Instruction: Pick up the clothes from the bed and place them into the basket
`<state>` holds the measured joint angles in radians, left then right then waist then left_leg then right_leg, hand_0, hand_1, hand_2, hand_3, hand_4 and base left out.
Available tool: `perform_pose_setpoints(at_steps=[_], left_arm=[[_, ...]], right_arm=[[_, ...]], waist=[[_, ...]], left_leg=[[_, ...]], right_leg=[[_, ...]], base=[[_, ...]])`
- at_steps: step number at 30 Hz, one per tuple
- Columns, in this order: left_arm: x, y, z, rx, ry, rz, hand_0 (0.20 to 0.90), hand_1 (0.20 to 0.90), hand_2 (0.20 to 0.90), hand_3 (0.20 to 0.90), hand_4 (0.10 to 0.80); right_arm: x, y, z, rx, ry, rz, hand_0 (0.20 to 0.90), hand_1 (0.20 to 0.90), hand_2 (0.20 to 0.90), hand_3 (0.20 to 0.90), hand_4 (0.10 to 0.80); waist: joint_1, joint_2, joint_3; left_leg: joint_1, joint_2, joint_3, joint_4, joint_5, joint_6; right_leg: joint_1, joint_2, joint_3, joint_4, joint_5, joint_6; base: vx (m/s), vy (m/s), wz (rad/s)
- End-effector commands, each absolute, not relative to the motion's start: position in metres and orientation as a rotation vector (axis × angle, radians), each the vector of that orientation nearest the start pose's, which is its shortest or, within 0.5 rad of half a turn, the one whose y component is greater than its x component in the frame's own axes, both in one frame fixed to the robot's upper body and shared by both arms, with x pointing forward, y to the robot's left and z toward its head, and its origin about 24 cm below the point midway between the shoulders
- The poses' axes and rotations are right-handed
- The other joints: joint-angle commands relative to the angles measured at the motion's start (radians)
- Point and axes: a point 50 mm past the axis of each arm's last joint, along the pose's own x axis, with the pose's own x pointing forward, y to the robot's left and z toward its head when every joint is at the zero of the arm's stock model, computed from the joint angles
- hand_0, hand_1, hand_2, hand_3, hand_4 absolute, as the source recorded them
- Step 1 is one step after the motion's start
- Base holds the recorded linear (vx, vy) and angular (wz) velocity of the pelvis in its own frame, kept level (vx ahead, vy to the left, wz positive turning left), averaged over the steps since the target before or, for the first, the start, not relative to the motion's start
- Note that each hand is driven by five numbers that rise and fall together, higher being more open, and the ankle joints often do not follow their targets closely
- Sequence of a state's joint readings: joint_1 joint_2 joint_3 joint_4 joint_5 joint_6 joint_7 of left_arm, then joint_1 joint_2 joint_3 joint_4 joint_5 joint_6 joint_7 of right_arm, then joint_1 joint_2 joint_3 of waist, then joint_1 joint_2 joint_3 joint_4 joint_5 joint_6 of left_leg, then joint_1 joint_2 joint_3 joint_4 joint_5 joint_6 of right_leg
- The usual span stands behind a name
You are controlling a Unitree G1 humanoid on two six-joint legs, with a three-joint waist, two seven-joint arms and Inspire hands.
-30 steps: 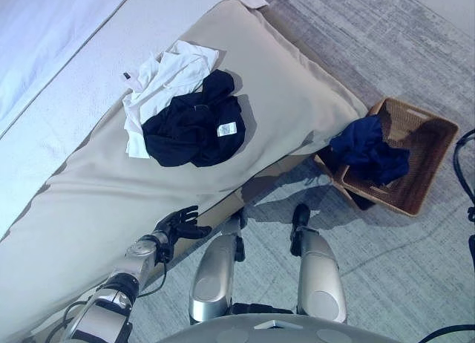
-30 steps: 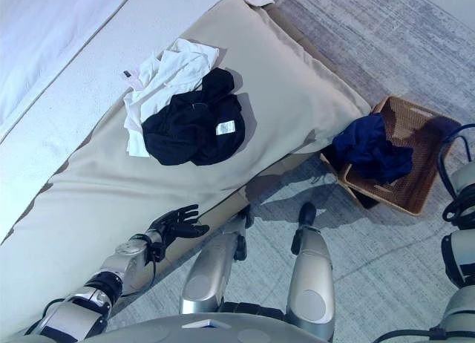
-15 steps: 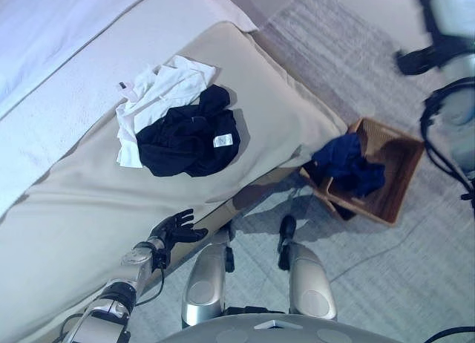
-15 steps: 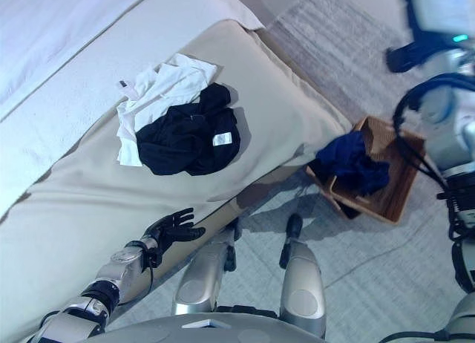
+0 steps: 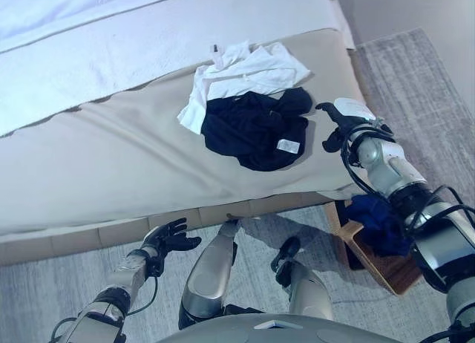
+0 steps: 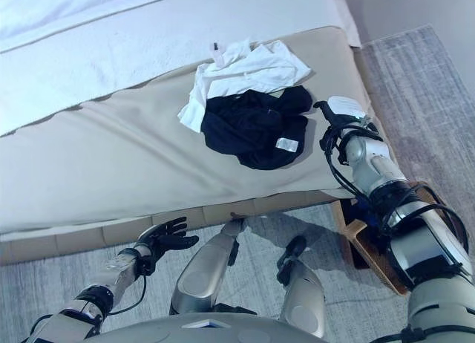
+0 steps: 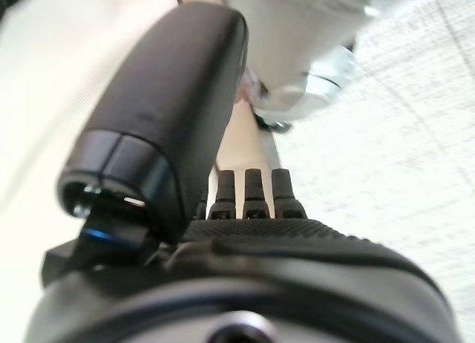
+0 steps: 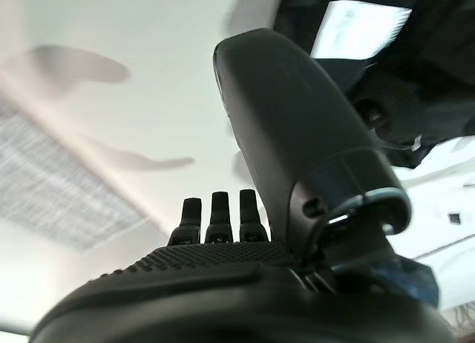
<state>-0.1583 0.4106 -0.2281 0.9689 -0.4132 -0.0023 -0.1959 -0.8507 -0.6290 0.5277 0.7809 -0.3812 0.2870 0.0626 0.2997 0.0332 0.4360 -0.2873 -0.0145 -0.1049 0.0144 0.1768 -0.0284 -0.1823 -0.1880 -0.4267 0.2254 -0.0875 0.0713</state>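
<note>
A black garment (image 5: 252,128) with a white label lies on the beige bed cover (image 5: 104,157), overlapping a white garment (image 5: 249,67) behind it. My right hand (image 5: 338,124) is open just right of the black garment, near the bed's corner; its wrist view shows the black cloth (image 8: 423,76) past the thumb. My left hand (image 5: 169,235) is open and empty, low by the bed's front edge. The brown wicker basket (image 5: 382,265) stands on the floor at the right, partly behind my right arm, with a dark blue garment (image 5: 375,217) in it.
White bedding (image 5: 89,53) covers the far part of the bed. A grey rug (image 5: 415,68) lies on the floor around the bed's corner and under the basket. The bed's beige panelled base (image 5: 96,235) runs along the front.
The camera has swung, so the whole scene has shifted. My right arm has come in over the bed's corner beside the black garment. My left hand stays low and open.
</note>
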Motion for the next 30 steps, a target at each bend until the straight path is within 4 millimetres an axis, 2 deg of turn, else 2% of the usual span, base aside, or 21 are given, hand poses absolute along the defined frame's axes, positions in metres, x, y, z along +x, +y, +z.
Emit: perform_pose_setpoints(at_steps=[1, 5, 10, 11, 12, 13, 14, 15, 16, 17, 19, 21, 22, 23, 25, 26, 27, 30], left_arm=[[0.199, 0.272, -0.095, 0.039, 0.805, 0.021, 0.9, 0.9, 0.9, 0.9, 0.8], [0.203, 0.27, -0.091, 0.031, 0.765, -0.005, 0.9, 0.9, 0.9, 0.9, 0.8], [0.212, 0.255, -0.088, 0.024, 0.714, -0.059, 0.9, 0.9, 0.9, 0.9, 0.8], [0.213, 0.253, -0.087, 0.021, 0.706, -0.066, 0.9, 0.9, 0.9, 0.9, 0.8], [0.216, 0.249, -0.086, 0.021, 0.695, -0.078, 0.9, 0.9, 0.9, 0.9, 0.8], [0.217, 0.246, -0.085, 0.021, 0.69, -0.086, 0.9, 0.9, 0.9, 0.9, 0.8], [0.218, 0.244, -0.085, 0.02, 0.688, -0.093, 0.9, 0.9, 0.9, 0.9, 0.8], [0.218, 0.242, -0.085, 0.018, 0.689, -0.096, 0.9, 0.9, 0.9, 0.9, 0.8], [0.218, 0.241, -0.086, 0.016, 0.691, -0.1, 0.9, 0.9, 0.9, 0.9, 0.8], [0.215, 0.238, -0.089, 0.007, 0.694, -0.099, 0.9, 0.9, 0.9, 0.9, 0.8], [0.209, 0.232, -0.095, -0.004, 0.702, -0.096, 0.9, 0.9, 0.9, 0.9, 0.8], [0.204, 0.229, -0.1, -0.022, 0.707, -0.084, 0.9, 0.9, 0.9, 0.9, 0.8], [0.201, 0.228, -0.102, -0.03, 0.711, -0.077, 0.9, 0.9, 0.9, 0.9, 0.8], [0.197, 0.226, -0.105, -0.038, 0.716, -0.067, 0.9, 0.9, 0.9, 0.9, 0.8], [0.191, 0.224, -0.109, -0.047, 0.725, -0.052, 0.9, 0.9, 0.9, 0.9, 0.8], [0.187, 0.224, -0.112, -0.05, 0.731, -0.039, 0.9, 0.9, 0.9, 0.9, 0.8], [0.184, 0.224, -0.113, -0.051, 0.736, -0.033, 0.9, 0.9, 0.9, 0.9, 0.8], [0.173, 0.227, -0.119, -0.043, 0.77, -0.009, 0.9, 0.9, 0.9, 0.9, 0.8]], right_arm=[[0.397, -0.255, 0.17, -1.287, 0.283, -0.137, 0.9, 0.9, 0.9, 0.9, 0.8], [0.399, -0.262, 0.157, -1.225, 0.439, -0.146, 0.9, 0.9, 0.9, 0.9, 0.8], [0.4, -0.261, 0.15, -1.02, 0.505, -0.167, 0.9, 0.9, 0.9, 0.9, 0.8], [0.401, -0.258, 0.146, -0.944, 0.512, -0.153, 0.9, 0.9, 0.9, 0.9, 0.8], [0.401, -0.25, 0.141, -0.779, 0.516, -0.116, 0.9, 0.9, 0.9, 0.9, 0.8], [0.402, -0.24, 0.135, -0.606, 0.508, -0.074, 0.865, 0.865, 0.865, 0.859, 0.759], [0.404, -0.225, 0.131, -0.391, 0.478, -0.018, 0.691, 0.691, 0.691, 0.656, 0.556], [0.405, -0.216, 0.13, -0.295, 0.455, 0.003, 0.538, 0.538, 0.538, 0.477, 0.377], [0.407, -0.205, 0.131, -0.152, 0.414, 0.037, 0.432, 0.432, 0.432, 0.354, 0.254], [0.41, -0.179, 0.137, 0.173, 0.311, 0.11, 0.3, 0.3, 0.3, 0.2, 0.1], [0.408, -0.143, 0.142, 0.56, 0.216, 0.226, 0.3, 0.3, 0.3, 0.2, 0.1], [0.403, -0.115, 0.151, 0.799, 0.154, 0.301, 0.3, 0.3, 0.3, 0.2, 0.1], [0.4, -0.104, 0.154, 0.865, 0.127, 0.325, 0.3, 0.3, 0.3, 0.2, 0.1], [0.396, -0.092, 0.16, 0.907, 0.074, 0.345, 0.3, 0.3, 0.3, 0.2, 0.1], [0.391, -0.084, 0.176, 0.926, -0.032, 0.335, 0.3, 0.3, 0.3, 0.2, 0.1], [0.387, -0.087, 0.197, 0.888, -0.177, 0.309, 0.3, 0.3, 0.3, 0.2, 0.1], [0.385, -0.089, 0.203, 0.885, -0.213, 0.304, 0.3, 0.3, 0.3, 0.2, 0.1], [0.368, -0.103, 0.242, 0.786, -0.465, 0.226, 0.3, 0.3, 0.3, 0.2, 0.1]], waist=[[0.055, -0.022, 0.034], [0.114, -0.013, 0.053], [0.151, 0.002, 0.075], [0.155, 0.003, 0.078], [0.16, 0.006, 0.084], [0.162, 0.006, 0.084], [0.163, 0.008, 0.084], [0.162, 0.009, 0.084], [0.162, 0.01, 0.084], [0.157, 0.01, 0.084], [0.15, 0.008, 0.084], [0.141, 0.004, 0.084], [0.137, 0.001, 0.084], [0.132, -0.003, 0.084], [0.123, -0.011, 0.084], [0.115, -0.019, 0.083], [0.112, -0.023, 0.078], [0.092, -0.046, 0.041]], left_leg=[[-0.014, -0.035, 0.014, 0.073, -0.151, 0.041], [-0.046, -0.035, -0.003, 0.047, -0.125, 0.033], [-0.085, -0.044, -0.033, 0.04, -0.103, 0.025], [-0.093, -0.047, -0.039, 0.044, -0.103, 0.025], [-0.104, -0.049, -0.047, 0.052, -0.104, 0.024], [-0.114, -0.051, -0.054, 0.06, -0.105, 0.024], [-0.12, -0.053, -0.059, 0.07, -0.106, 0.023], [-0.123, -0.053, -0.061, 0.077, -0.108, 0.022], [-0.126, -0.054, -0.063, 0.086, -0.112, 0.021], [-0.13, -0.054, -0.063, 0.103, -0.119, 0.019], [-0.132, -0.049, -0.052, 0.118, -0.129, 0.018], [-0.127, -0.044, -0.041, 0.114, -0.13, 0.017], [-0.121, -0.041, -0.034, 0.109, -0.13, 0.016], [-0.111, -0.035, -0.026, 0.101, -0.13, 0.015], [-0.082, -0.025, -0.013, 0.076, -0.128, 0.013], [-0.055, -0.017, -0.004, 0.054, -0.124, 0.012], [-0.047, -0.015, -0.001, 0.047, -0.124, 0.011], [0.003, -0.003, 0.008, 0.005, -0.125, 0.009]], right_leg=[[0.019, -0.002, -0.033, 0.006, 0.006, -0.004], [0.027, -0.013, -0.098, -0.01, 0.017, 0.009], [0.017, -0.013, -0.129, -0.012, 0.008, 0.009], [0.013, -0.013, -0.13, -0.009, 0.006, 0.008], [0.007, -0.012, -0.13, -0.004, 0.001, 0.006], [-0.001, -0.009, -0.13, 0.002, -0.004, 0.004], [-0.007, -0.006, -0.13, 0.01, -0.009, 0.002], [-0.01, -0.006, -0.13, 0.018, -0.013, -0.001], [-0.012, -0.007, -0.131, 0.027, -0.018, -0.003], [-0.015, -0.006, -0.131, 0.04, -0.025, -0.007], [-0.017, -0.007, -0.132, 0.053, -0.028, -0.009], [-0.014, -0.003, -0.134, 0.049, -0.024, -0.005], [-0.009, 0.0, -0.133, 0.043, -0.02, -0.004], [-0.003, 0.004, -0.131, 0.034, -0.016, -0.001], [0.017, 0.012, -0.124, 0.012, -0.009, 0.001], [0.039, 0.019, -0.117, -0.01, -0.005, 0.003], [0.047, 0.022, -0.114, -0.019, -0.004, 0.003], [0.089, 0.038, -0.094, -0.068, 0.002, 0.005]], base=[[0.009, 0.006, 0.31], [0.009, -0.015, 0.24], [-0.002, -0.008, 0.23], [-0.003, -0.019, 0.14], [0.005, -0.028, 0.09], [0.017, -0.03, 0.06], [0.031, -0.018, 0.05], [0.043, -0.002, 0.03], [0.064, 0.013, 0.0], [0.071, 0.018, -0.02], [0.051, 0.021, -0.04], [0.014, 0.026, -0.12], [0.0, 0.028, -0.15], [-0.007, 0.016, -0.12], [-0.008, -0.006, -0.19], [-0.004, -0.021, -0.28], [0.006, -0.031, -0.26], [0.037, -0.041, -0.13]])
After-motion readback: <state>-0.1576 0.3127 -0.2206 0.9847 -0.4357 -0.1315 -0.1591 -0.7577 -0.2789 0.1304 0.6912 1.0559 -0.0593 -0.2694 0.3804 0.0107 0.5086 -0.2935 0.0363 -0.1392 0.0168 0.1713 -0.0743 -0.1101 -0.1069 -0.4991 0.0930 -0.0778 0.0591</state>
